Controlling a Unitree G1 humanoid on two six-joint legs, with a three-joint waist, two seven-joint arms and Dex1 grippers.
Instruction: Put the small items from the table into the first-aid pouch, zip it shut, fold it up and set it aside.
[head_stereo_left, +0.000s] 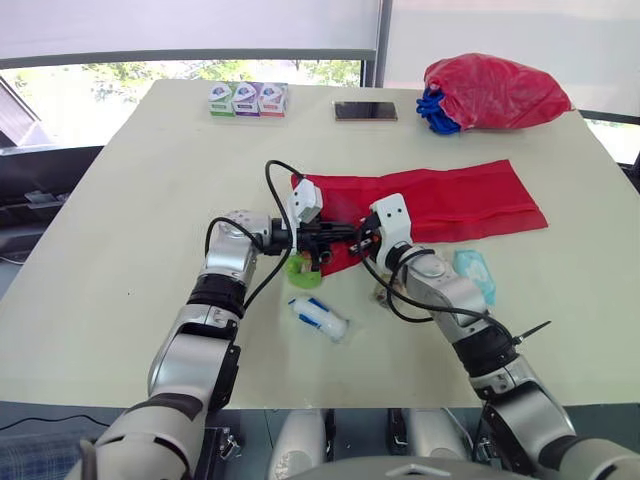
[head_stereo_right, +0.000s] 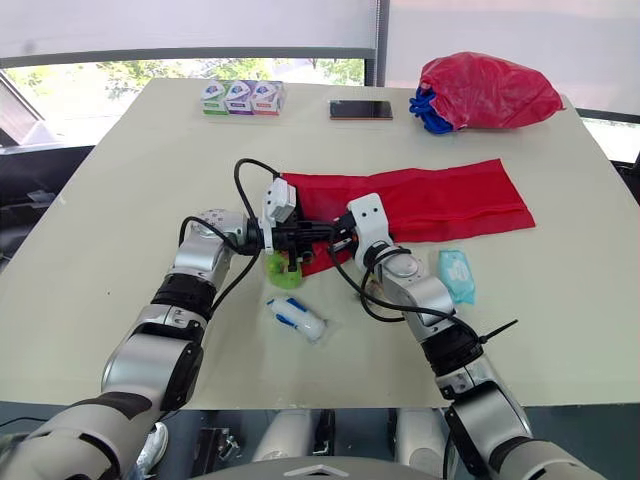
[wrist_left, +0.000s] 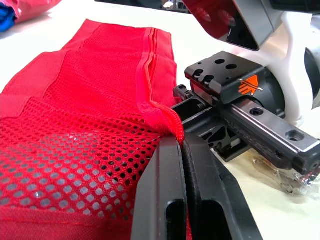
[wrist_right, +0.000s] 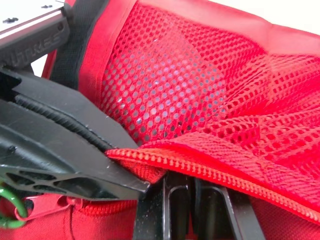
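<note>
The first-aid pouch lies unfolded as a long red strip across the middle of the counter, with its mesh end at the left. My left claw is clenched on the mesh edge at that end. My right claw meets it from the other side, its fingers pressed together on the zipper edge just beside my left fingertips. The two claws all but touch there, and between them the fabric is lifted into a small peak.

A green ring-shaped item lies right under my left claw, against the pouch's near corner and partly covered by the claw. Nearer to me, a small white and blue item lies on bare counter, apart from the pouch. A teal packet sits just past my right forearm, close to the pouch's near edge. Something in clear wrap is tucked under that same arm, too hidden to make out.

Along the far edge stand three small boxes in a row. A dark phone lies flat beside them, and a bulging red bag with something blue at its mouth sits well behind the pouch.
</note>
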